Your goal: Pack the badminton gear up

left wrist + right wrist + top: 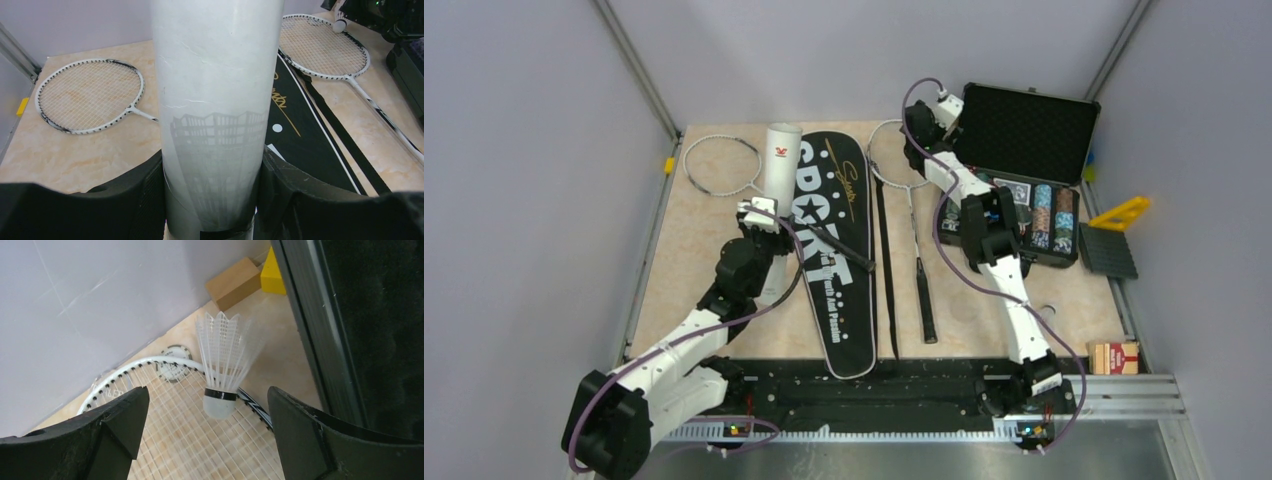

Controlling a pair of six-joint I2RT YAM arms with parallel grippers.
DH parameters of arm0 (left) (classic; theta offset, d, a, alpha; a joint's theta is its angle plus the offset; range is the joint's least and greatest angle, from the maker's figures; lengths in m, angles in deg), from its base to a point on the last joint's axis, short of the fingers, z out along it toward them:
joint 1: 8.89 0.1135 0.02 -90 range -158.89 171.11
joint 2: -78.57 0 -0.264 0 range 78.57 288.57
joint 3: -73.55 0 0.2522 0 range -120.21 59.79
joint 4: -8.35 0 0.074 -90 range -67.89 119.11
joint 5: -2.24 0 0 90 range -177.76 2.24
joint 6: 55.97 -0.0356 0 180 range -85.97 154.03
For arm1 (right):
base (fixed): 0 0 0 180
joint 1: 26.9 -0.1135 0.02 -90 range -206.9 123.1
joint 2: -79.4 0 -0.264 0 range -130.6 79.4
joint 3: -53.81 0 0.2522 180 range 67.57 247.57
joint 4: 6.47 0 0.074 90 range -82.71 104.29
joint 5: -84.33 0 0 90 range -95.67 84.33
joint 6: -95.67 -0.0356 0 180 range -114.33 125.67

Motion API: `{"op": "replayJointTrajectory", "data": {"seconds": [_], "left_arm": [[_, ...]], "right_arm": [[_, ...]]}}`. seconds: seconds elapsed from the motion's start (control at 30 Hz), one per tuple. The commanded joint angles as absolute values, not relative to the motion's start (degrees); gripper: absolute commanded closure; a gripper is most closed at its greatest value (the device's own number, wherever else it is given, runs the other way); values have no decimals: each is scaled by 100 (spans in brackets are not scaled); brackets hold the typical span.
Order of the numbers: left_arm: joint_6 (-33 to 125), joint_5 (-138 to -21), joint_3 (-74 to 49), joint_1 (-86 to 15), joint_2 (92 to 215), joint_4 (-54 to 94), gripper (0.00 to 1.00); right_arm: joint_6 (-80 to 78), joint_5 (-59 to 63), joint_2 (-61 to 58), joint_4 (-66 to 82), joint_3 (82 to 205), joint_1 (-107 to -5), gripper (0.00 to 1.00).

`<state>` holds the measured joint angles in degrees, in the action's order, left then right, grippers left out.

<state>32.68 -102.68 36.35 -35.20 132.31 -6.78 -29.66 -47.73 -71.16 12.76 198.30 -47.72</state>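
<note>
My left gripper (762, 216) is shut on the white cylindrical tube (781, 160), around the middle of its body; in the left wrist view the tube (215, 90) fills the gap between the fingers (135, 200). One white racket (722, 165) lies at the far left. The black "SPORT" bag (839, 260) lies in the middle. The second racket (902, 160) lies right of the bag, handle toward me. My right gripper (207, 400) is open just above this racket's strings (185, 435). A white feather shuttlecock (222, 365) rests on the strings between and just beyond the fingertips.
The open black case of poker chips (1034, 215) stands at the back right, its lid (360, 330) close beside my right gripper. A yellow triangle (1121, 213), a black pad (1107, 250) and a small box (1114, 355) lie at the right. A wooden block (235, 282) sits by the back wall.
</note>
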Motion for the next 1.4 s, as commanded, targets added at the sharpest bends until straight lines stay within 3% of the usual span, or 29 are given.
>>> {"op": "replayJointTrajectory", "data": {"seconds": [0.0,0.87,1.0,1.2,1.37], "left_arm": [[3329,-10343,3563,-3532,13125,-1289,82],[3288,-10793,3673,-3532,12816,-1217,82],[3282,-10828,3721,-3534,12695,-1234,82],[3280,-10927,3787,-3526,12527,-1213,82],[3275,-10958,3821,-3531,12440,-1190,82]], "right_arm": [[-3441,-4803,-7494,968,20326,-4623,9],[-5362,-4437,-8168,1651,20679,-4254,29],[-5586,-4357,-8148,1748,20615,-4189,40],[-5654,-4360,-7946,1517,20209,-4183,68],[-5253,-4134,-7571,895,19723,-4178,80]]}}
